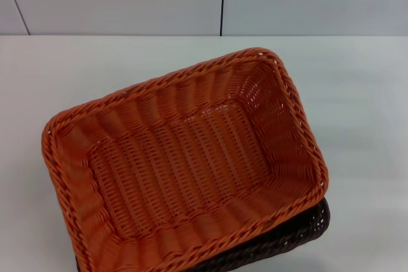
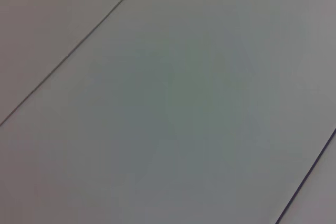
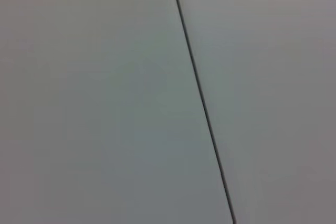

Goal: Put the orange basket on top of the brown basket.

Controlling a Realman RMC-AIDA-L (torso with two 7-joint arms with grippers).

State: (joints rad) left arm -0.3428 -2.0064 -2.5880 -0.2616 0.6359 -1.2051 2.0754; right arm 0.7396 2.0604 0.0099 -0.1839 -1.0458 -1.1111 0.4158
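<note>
Two baskets stacked, orange basket atop brown basket, white table, grippers out of view, state unknown.

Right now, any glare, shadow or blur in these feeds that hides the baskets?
Head view: even light, no glare, slightly soft; the orange basket reads clearly, the brown basket is a dark sliver under its near edge, weave barely visible, on the white table. Left wrist and right wrist views: only flat grey panels with thin dark seams, no basket, no claw in view.
</note>
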